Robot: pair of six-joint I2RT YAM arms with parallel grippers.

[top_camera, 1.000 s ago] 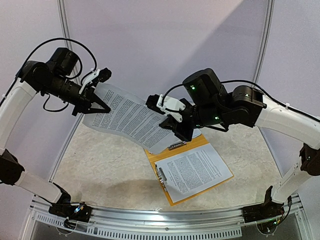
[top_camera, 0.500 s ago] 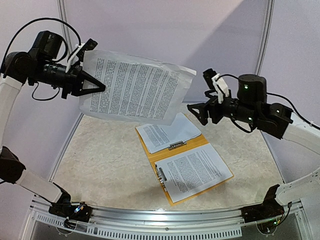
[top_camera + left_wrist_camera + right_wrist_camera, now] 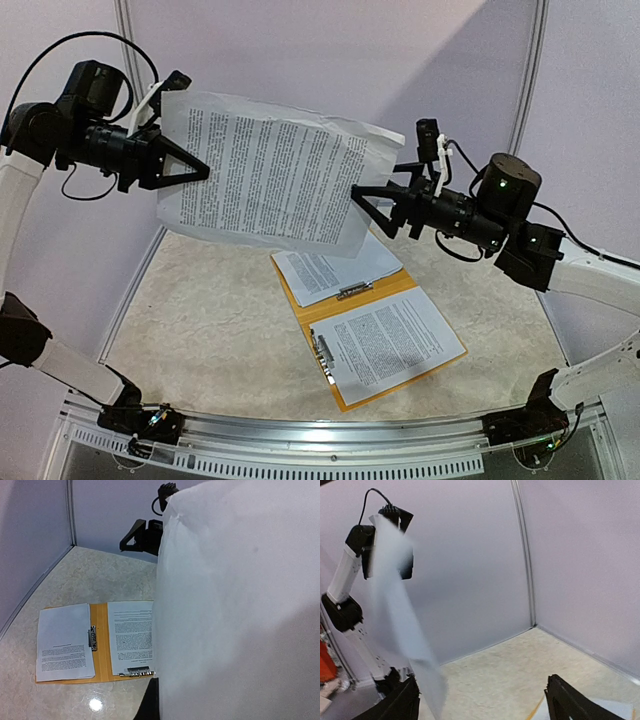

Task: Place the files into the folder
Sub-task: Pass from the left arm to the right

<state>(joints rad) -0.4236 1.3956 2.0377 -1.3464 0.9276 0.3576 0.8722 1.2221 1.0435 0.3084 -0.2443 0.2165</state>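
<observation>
I have one sheet (image 3: 265,175) up in the air, well above the table (image 3: 200,320), nearly upright and facing the top camera. The left claw (image 3: 190,170) is pressed together on the sheet's 9 o'clock edge and is the only thing holding it. The right claw (image 3: 372,210) is spread wide at the 3 o'clock edge. From the top its fingers overlap that edge, but the right wrist view shows the paper as a blur off to one side, so I cannot tell whether the edge sits between the jaws.

The folder (image 3: 405,283) lies open on the table, at about 5 o'clock from the hanging sheet. One printed page (image 3: 330,268) rests on its far half and another (image 3: 385,340) on its near half, with the metal clip (image 3: 350,291) between them.

I judge the sheet to be very light, thin and floppy. It bows and its far corner curls even with one edge pinched, and it would flutter on any quick move. It will not stay flat from one side. I would take the free 3 o'clock edge near its middle, just inside the margin, with a gentle squeeze. Pulling the two claws apart could crease or tear it, so I would keep a little slack. Then I would lower it level toward the folder.
</observation>
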